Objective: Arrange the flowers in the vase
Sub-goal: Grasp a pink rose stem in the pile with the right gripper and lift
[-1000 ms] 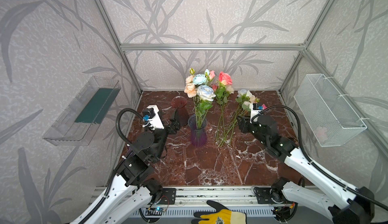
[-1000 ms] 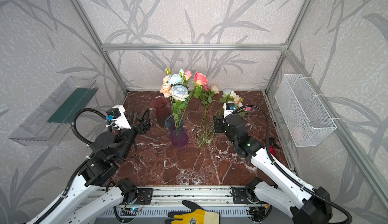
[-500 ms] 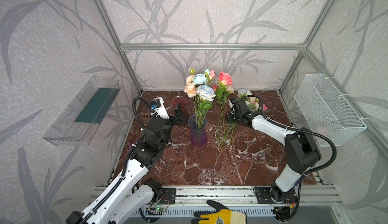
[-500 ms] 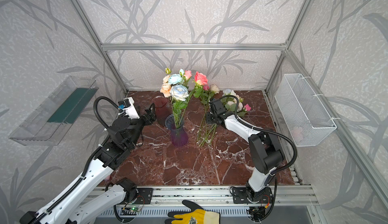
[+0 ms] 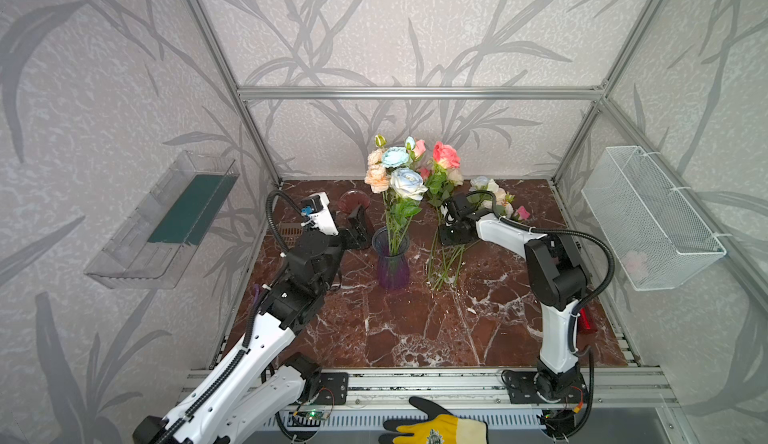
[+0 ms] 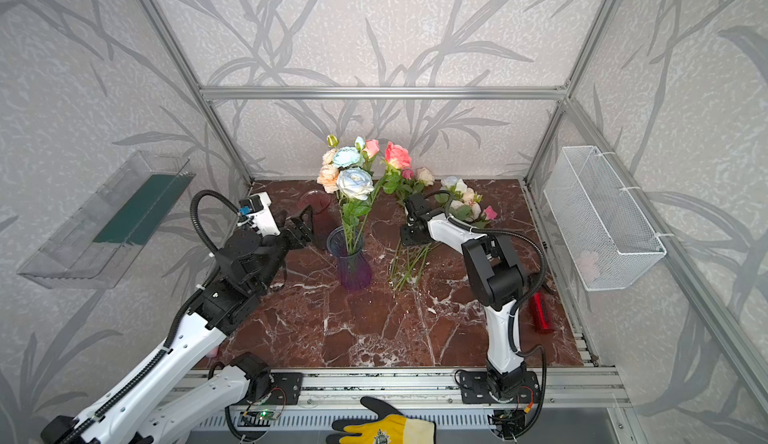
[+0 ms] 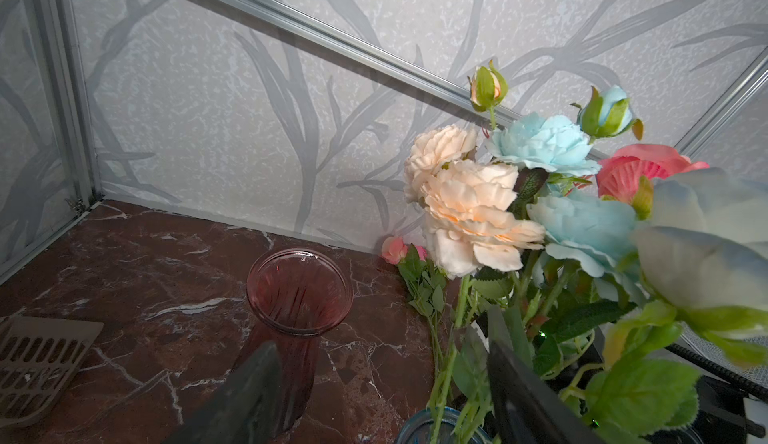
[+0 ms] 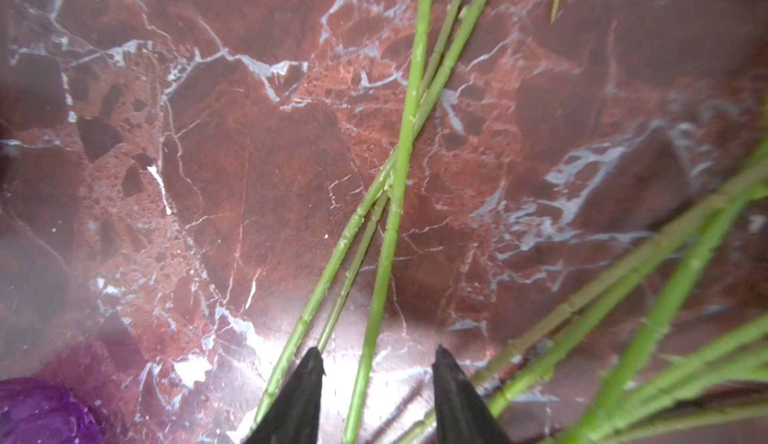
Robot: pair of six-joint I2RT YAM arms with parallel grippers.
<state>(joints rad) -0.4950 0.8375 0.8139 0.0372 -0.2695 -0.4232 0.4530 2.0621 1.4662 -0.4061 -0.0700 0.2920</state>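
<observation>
Right wrist: right jaws apart astride one stem crossed by other stems near purple vase; left jaws apart near red vase.

No text, label, brand name, number or sign can be read in any view. The yellow-and-black glove at the front edge carries a small round emblem in both top views. It is possibly a maker's badge, but too small to read.
</observation>
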